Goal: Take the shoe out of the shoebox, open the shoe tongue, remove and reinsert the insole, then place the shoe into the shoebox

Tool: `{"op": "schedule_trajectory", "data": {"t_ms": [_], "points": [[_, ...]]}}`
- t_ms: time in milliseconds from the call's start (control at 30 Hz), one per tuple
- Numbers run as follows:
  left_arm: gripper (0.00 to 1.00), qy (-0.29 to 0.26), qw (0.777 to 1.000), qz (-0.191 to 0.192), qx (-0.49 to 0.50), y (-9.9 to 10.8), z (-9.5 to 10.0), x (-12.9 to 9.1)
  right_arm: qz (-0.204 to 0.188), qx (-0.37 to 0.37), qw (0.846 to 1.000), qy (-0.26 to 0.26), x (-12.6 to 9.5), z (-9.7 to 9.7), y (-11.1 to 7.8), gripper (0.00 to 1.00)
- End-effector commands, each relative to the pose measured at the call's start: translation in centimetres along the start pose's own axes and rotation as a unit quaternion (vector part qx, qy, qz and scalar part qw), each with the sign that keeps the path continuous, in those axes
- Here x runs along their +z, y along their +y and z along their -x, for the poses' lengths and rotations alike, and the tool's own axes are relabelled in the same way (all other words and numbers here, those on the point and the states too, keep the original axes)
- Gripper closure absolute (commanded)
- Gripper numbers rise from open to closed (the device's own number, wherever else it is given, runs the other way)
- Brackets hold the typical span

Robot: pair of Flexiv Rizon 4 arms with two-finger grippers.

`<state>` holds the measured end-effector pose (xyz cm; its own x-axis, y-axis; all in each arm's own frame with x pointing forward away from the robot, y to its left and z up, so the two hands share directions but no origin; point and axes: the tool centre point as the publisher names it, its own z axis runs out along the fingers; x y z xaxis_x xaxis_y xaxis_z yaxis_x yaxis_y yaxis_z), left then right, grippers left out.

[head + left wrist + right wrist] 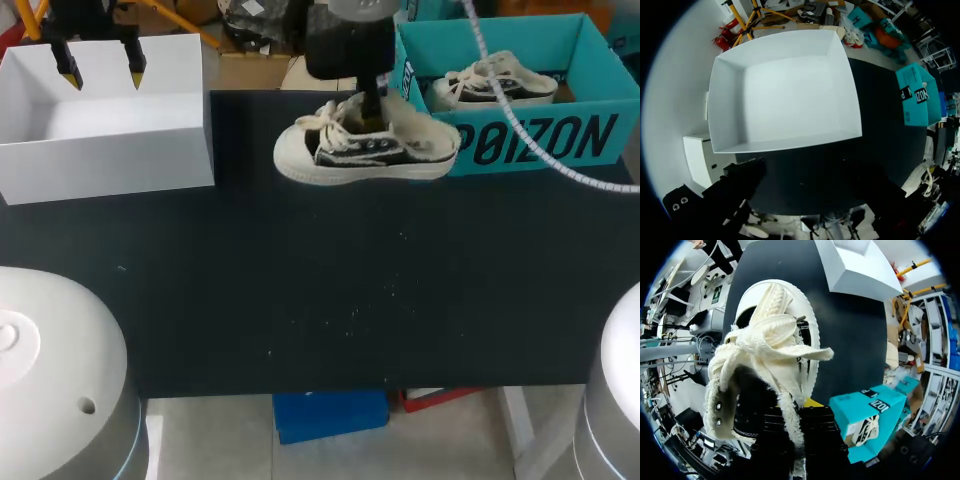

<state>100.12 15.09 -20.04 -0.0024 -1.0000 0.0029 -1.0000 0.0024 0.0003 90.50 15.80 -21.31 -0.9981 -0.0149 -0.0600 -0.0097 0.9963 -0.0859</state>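
Black table [300, 300] is carrying a teal shoebox [520, 150] at its back edge. I'm holding the shoe [340, 155] in my right claw [372, 118], with the fingers pinching its fleecy side wall, one inside and one outside. It's hanging just left of the shoebox, toe pointing away from it. A second shoe [497, 85] is lying inside the shoebox. My left claw [101, 68] is hanging wide open, gripping nothing, over a white box [110, 140] well left of the shoebox.
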Motion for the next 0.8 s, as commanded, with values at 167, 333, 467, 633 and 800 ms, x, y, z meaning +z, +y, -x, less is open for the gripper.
{"op": "schedule_trajectory", "data": {"t_ms": [167, 333, 467, 633, 800], "points": [[0.0, -0.001, 1.0, 0.001, -0.001, 0.0, 0.0, 0.0, 0.01, -0.014, 1.0, -0.026, 5.3, -4.1, 7.2, 1.0], [0.0, -0.001, 1.0, 0.001, -0.001, 0.0, 0.0, 0.0, 0.018, -0.029, 0.999, -0.024, 7.7, -4.4, 9.6, 1.0], [0.0, -0.001, 1.0, 0.001, -0.001, 0.0, 0.0, 0.0, 0.025, -0.04, 0.999, -0.021, 9.5, -4.4, 11.1, 1.0], [0.0, -0.001, 1.0, 0.001, -0.001, 0.0, 0.0, 0.0, 0.028, -0.065, 0.997, -0.008, 12.0, -4.1, 12.3, 1.0], [0.0, -0.001, 1.0, 0.001, -0.001, 0.0, 0.0, 0.0, 0.026, -0.076, 0.997, 0.004, 14.7, -3.8, 12.2, 1.0]]}}
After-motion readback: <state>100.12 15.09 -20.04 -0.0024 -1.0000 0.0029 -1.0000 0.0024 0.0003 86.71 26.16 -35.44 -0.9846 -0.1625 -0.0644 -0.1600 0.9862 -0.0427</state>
